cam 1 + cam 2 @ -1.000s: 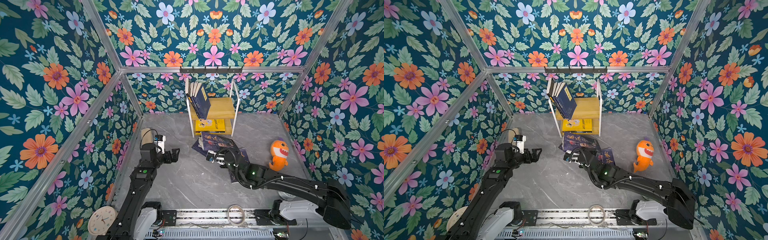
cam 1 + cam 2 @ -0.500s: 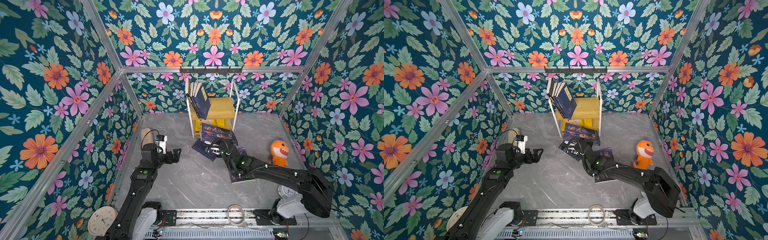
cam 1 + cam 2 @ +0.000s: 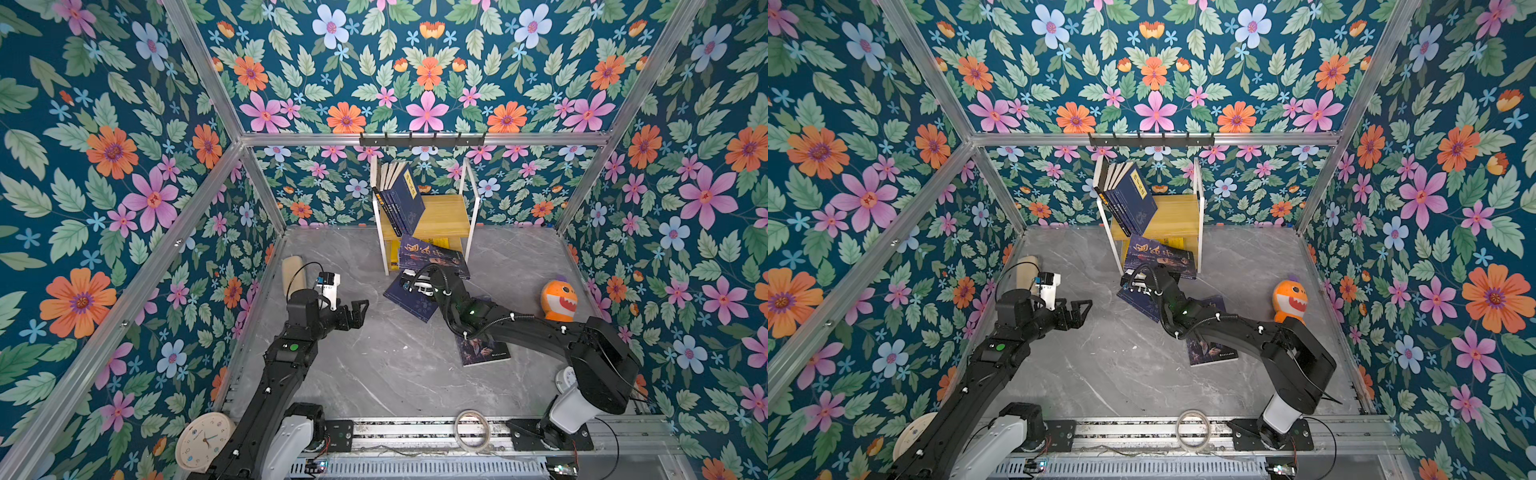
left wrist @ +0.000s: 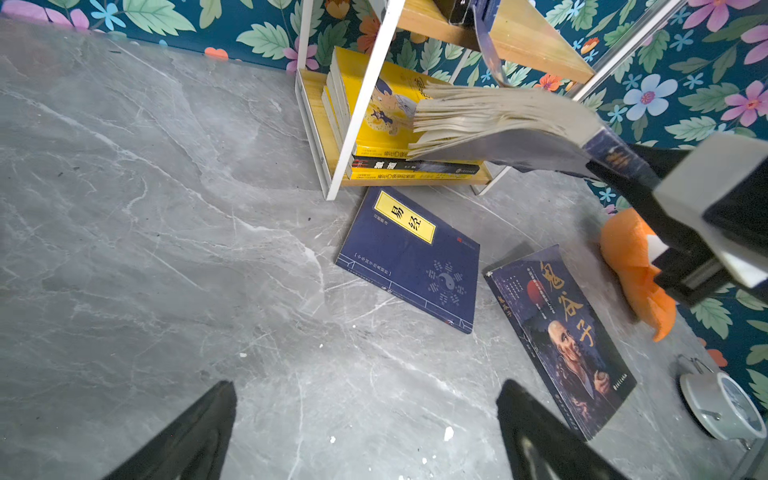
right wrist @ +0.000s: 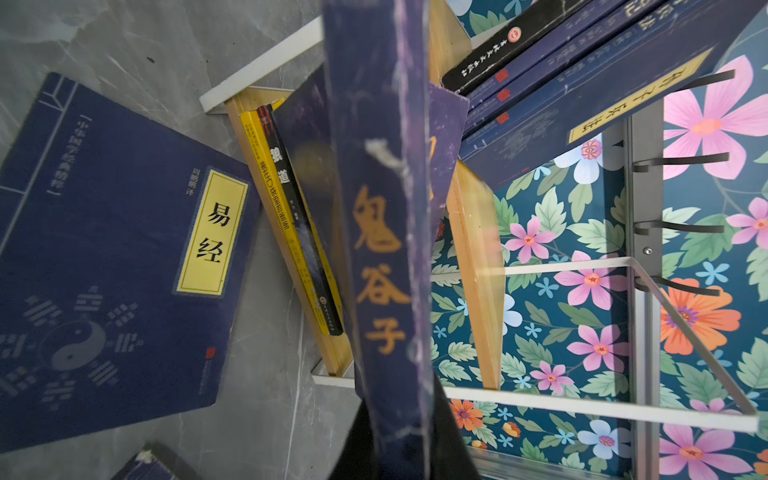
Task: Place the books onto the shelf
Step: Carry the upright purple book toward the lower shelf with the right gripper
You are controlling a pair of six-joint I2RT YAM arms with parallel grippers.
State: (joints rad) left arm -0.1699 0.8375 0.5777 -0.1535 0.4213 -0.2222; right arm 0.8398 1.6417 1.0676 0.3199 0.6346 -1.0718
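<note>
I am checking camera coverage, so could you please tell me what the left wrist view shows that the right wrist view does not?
Only the left wrist view shows the orange toy and the open left tool. Only the right wrist view shows the black hook rail. Both show the navy floor book, the shelf and the held book.

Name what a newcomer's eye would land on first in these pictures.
Loud floral wallpaper covers every wall. At the back centre, the right gripper holds a dark book by its spine in front of the shelf, whose top board carries leaning navy books. An orange shark toy stands out on the grey floor at the right.
</note>
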